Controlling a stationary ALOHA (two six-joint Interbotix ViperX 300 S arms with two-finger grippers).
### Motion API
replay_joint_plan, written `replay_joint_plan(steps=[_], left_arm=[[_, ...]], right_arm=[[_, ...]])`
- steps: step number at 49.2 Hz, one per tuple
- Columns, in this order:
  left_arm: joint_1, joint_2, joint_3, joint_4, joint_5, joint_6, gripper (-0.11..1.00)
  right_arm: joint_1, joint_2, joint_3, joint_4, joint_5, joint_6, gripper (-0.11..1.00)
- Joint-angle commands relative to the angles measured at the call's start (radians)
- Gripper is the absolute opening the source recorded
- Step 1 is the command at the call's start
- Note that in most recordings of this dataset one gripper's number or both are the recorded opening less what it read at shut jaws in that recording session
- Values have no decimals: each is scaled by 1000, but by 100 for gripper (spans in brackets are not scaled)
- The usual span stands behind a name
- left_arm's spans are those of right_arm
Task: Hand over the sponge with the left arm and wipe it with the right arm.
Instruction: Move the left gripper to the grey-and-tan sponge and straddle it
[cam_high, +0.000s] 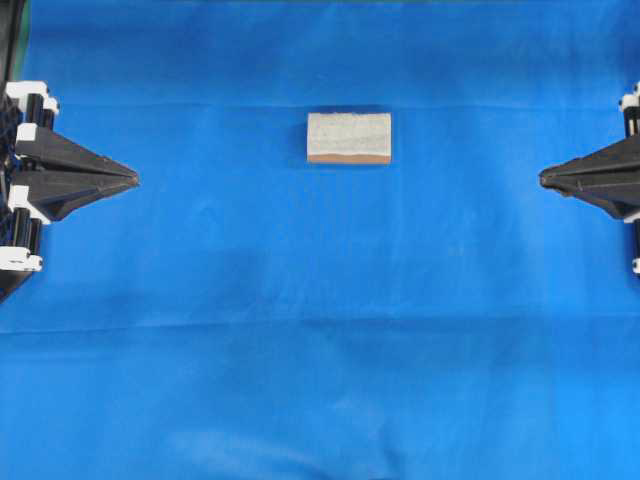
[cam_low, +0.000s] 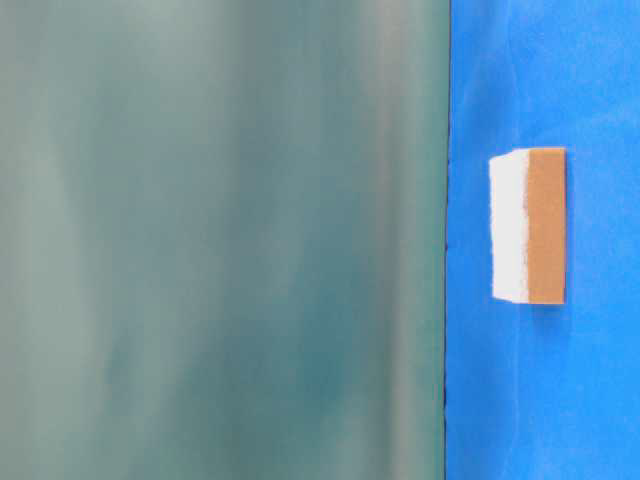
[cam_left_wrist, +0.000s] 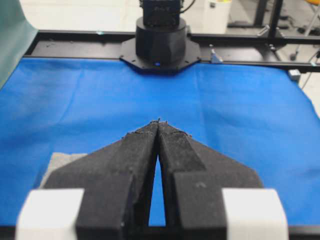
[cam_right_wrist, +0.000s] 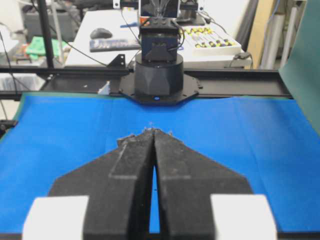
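Two hands: left hand (cam_high: 128, 179) and right hand (cam_high: 548, 178) both pressed together, holding nothing
Sponge (cam_high: 349, 137): flat on blue tabletop (cam_high: 320, 330), between hands, apart from both
Done: nothing yet
Left: pick up, hand over, wipe

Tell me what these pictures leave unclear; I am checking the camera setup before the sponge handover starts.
- Table-level view: a blurred grey-green sheet fills the left; neither arm shows.
- Left wrist view: the sponge is mostly hidden behind the left gripper; only a grey corner shows.
- Right wrist view: the sponge is not visible at all.
- Overhead view: both arms are cut off by the side edges; the right gripper shows little beyond its fingers.
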Motion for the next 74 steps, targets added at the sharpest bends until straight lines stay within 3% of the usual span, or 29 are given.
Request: replay_joint_plan(steps=[1, 31, 43, 48, 55, 59, 62, 74], left_arm=[[-3, 3, -25, -23, -3, 3, 1], [97, 92, -26, -21, -6, 21, 1], [140, 224, -52, -21, -94, 61, 3], [170, 305, -78, -21, -120, 83, 25], [210, 436, -133, -21, -129, 124, 69], [224, 522, -181, -21, -126, 170, 87], [233, 584, -212, -21, -126, 196, 94], [250, 824, -348, -21, -117, 225, 94]], right_arm=[[3, 8, -32, 3, -8, -5, -1], [-8, 38, -43, 3, 55, 8, -1], [-8, 38, -44, 5, 60, 8, -1], [-8, 38, -44, 5, 60, 8, -1], [-8, 38, -43, 3, 60, 8, -1], [-9, 38, -43, 3, 58, 8, -1], [-8, 40, -43, 3, 60, 8, -1], [-9, 49, -41, 3, 60, 8, -1]])
